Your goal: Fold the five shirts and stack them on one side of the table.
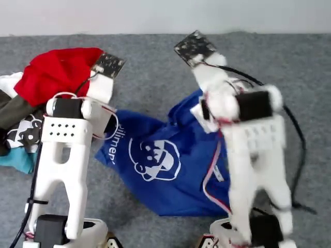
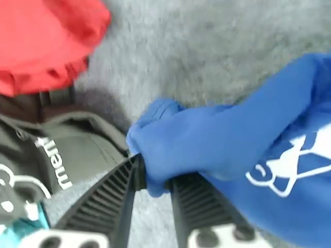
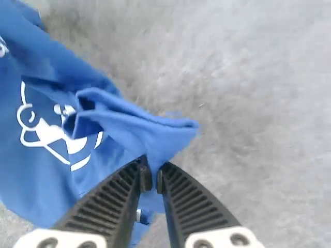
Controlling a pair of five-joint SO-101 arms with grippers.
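Observation:
A blue shirt (image 1: 170, 175) with a white cartoon print lies crumpled in the middle of the grey table, partly lifted at two ends. My left gripper (image 2: 154, 175) is shut on a bunched fold of the blue shirt (image 2: 232, 139) at its end nearest the pile. My right gripper (image 3: 150, 174) is shut on a thin edge of the blue shirt (image 3: 46, 88) at the opposite end. In the high view the left arm (image 1: 67, 134) stands over the shirt's left corner and the right arm (image 1: 248, 129) over its right part.
A red shirt (image 1: 57, 75) lies at the back left, on top of a pile with a dark olive shirt (image 1: 13, 111), a black-and-white one (image 1: 23, 132) and a teal one (image 1: 18, 160). Bare grey table (image 1: 155, 67) stretches behind and to the right.

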